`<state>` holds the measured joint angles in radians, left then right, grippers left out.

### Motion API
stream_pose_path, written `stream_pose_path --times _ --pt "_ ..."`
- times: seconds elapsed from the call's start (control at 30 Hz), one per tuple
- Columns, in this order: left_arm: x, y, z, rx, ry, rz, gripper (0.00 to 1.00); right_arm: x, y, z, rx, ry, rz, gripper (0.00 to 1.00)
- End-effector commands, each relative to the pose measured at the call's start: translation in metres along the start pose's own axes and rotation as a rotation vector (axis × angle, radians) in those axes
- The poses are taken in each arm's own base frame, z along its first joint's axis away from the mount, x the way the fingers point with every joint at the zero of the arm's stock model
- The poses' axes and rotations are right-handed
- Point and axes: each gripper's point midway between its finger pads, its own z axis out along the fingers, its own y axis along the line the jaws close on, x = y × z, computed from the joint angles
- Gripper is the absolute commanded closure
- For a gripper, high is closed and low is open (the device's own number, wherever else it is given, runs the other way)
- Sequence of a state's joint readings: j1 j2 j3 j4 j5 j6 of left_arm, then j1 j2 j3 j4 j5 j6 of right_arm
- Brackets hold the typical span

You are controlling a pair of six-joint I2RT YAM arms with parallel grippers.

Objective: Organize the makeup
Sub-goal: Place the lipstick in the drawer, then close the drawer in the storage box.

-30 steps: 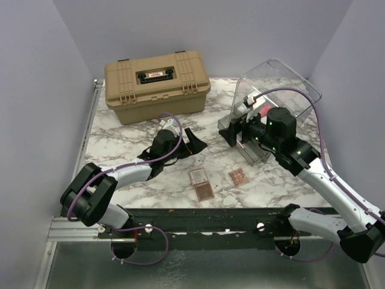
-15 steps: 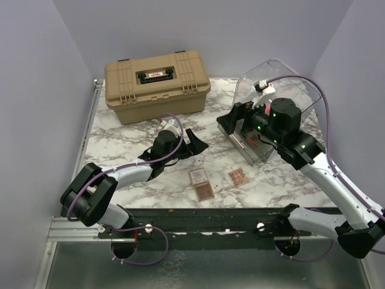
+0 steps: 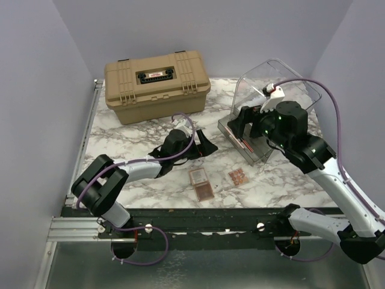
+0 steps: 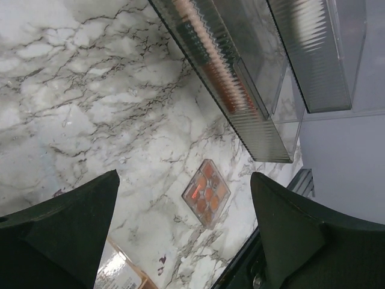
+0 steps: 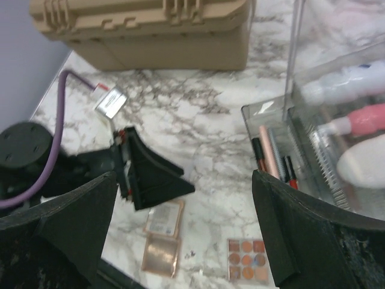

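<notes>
Both end effectors stand with jaws wide apart and hold nothing: the left end effector (image 3: 203, 144) sits low over the tabletop (image 3: 120, 138), and the right end effector (image 3: 239, 124) hovers at the near end of a pulled-out drawer (image 3: 255, 158). Most of the makeup lies at the right. Thin red and black pencils (image 5: 287, 171) and 1 pale pink stick (image 5: 266, 150) lie lengthwise in that drawer, side by side. Further back, behind the clear wall, a white tube (image 5: 340, 84), a pink tube (image 5: 364, 119) and a white oval piece (image 5: 361, 164) lie 1 after another, the oval nearest the camera on the right wrist. Out on the marble, near the front edge, a square eyeshadow palette (image 3: 239, 177) with 9 orange-brown pans lies flat, just in front of the drawer's corner. Just beside it to the left, 2 square brown-pink pieces (image 3: 201, 184) lie end to end, touching; whether they are joined cannot be told. They rest a little in front of the left end effector's tips. The drawer belongs to a clear bin (image 3: 289, 75) with a domed cover, standing at the right rear of the tabletop. A large tan case (image 3: 156, 84), lid closed, stands at the left rear, well apart from the bin and from the loose palettes.
</notes>
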<state>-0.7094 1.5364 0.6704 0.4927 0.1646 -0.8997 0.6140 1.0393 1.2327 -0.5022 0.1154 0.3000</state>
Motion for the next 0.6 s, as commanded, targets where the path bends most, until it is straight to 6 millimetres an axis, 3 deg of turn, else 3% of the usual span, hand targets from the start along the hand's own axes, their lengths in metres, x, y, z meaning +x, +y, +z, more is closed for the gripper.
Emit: stream_pose_path --times 0.0,0.27,0.57 --pt "-0.015 -0.016 0.014 0.043 -0.032 0.029 0.09 0.038 0.011 -0.037 -0.094 0.135 0.053 0.00" --pt "-0.015 -0.030 0.044 0.090 0.004 0.037 0.18 0.088 -0.046 -0.079 0.244 0.296 0.180 0.01" --pt "0.003 -0.047 0.067 0.146 0.040 0.021 0.36 0.099 -0.050 -0.087 0.275 0.152 0.465 0.07"
